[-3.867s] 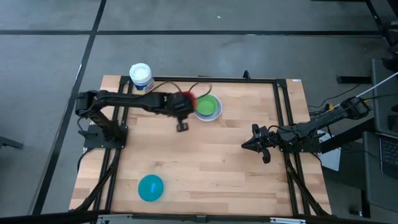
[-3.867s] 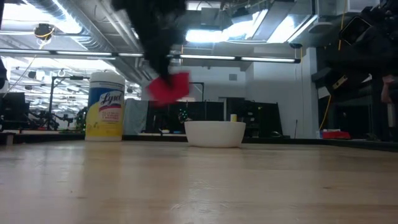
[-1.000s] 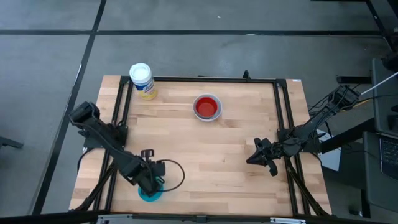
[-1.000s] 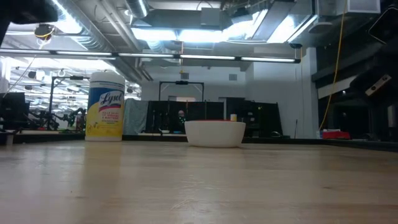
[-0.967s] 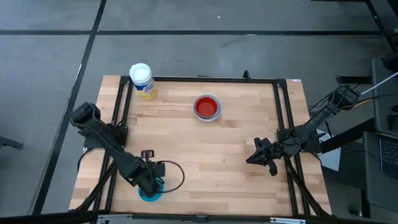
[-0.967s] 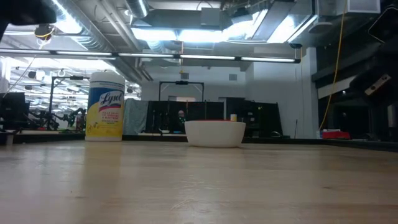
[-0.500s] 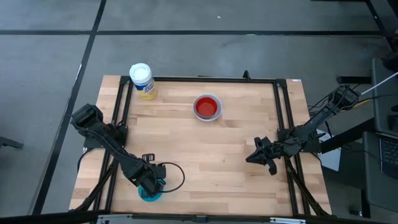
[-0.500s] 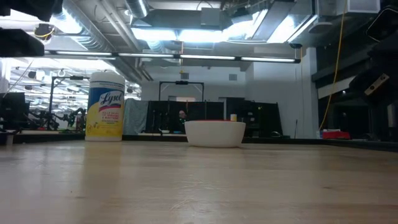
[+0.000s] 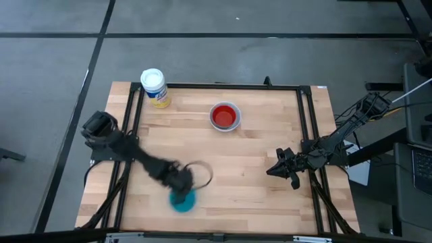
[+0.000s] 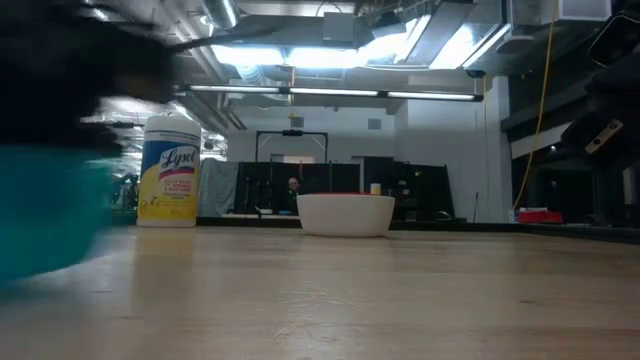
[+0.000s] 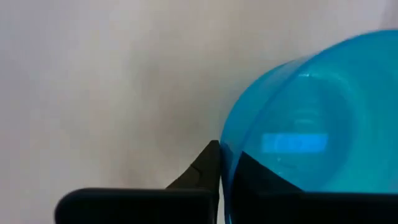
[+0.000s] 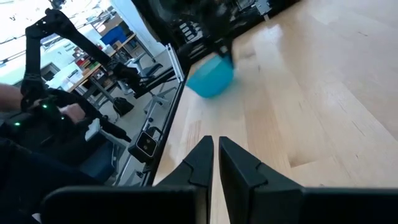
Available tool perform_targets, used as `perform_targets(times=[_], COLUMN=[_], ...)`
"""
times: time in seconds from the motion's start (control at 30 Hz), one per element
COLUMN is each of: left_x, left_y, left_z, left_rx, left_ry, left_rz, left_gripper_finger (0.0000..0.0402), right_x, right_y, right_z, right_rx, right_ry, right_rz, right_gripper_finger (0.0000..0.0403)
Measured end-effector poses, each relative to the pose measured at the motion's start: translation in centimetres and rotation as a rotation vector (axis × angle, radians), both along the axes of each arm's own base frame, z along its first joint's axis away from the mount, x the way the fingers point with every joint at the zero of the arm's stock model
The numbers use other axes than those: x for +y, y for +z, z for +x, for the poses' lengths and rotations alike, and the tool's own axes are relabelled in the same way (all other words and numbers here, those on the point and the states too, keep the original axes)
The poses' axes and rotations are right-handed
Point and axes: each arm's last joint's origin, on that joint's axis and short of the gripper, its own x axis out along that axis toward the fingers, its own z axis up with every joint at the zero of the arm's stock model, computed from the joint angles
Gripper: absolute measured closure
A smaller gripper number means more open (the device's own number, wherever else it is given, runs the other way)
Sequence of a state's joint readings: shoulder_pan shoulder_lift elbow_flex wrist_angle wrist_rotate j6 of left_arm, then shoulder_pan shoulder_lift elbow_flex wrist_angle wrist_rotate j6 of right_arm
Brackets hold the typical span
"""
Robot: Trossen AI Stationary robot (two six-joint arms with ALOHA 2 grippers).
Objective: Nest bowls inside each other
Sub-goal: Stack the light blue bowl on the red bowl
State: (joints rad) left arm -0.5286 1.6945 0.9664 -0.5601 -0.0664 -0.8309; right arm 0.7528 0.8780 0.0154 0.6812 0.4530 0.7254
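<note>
Two tools show: the left tool (image 9: 181, 187) is clamped on the teal bowl's (image 9: 183, 200) rim at the surface's (image 9: 256, 169) seven o'clock. The right tool (image 9: 277, 165) rests near three o'clock, fingers nearly together, holding nothing. A red bowl (image 9: 224, 116) sits in the white bowl (image 10: 346, 214) at twelve o'clock.

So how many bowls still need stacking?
Just one, from what shows. The stack near the far edge of the table, a red bowl on top inside a white one, looks done. The left gripper is shut on the rim of the teal bowl, the only loose one. It has yet to go into the stack. The right gripper waits at the right side of the table, holding nothing.
</note>
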Motion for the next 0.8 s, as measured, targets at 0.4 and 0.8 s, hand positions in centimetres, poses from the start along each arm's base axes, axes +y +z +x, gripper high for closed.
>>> perform_targets(times=[0.4,0.8], left_x=[24.3,29.3], left_y=[7.1,4.2], left_z=[8.6,10.1], left_rx=[-0.453,-0.475], left_ry=[0.401,0.400], left_rz=[0.177,0.015], left_gripper_finger=[0.0398,0.0399], right_x=[0.0,-0.1], right_y=[0.0,0.0], right_z=[0.0,0.0], right_rx=[0.006,0.004], right_ry=[-0.017,-0.030], right_rz=[0.026,0.012], right_gripper_finger=[0.0373,0.0373])
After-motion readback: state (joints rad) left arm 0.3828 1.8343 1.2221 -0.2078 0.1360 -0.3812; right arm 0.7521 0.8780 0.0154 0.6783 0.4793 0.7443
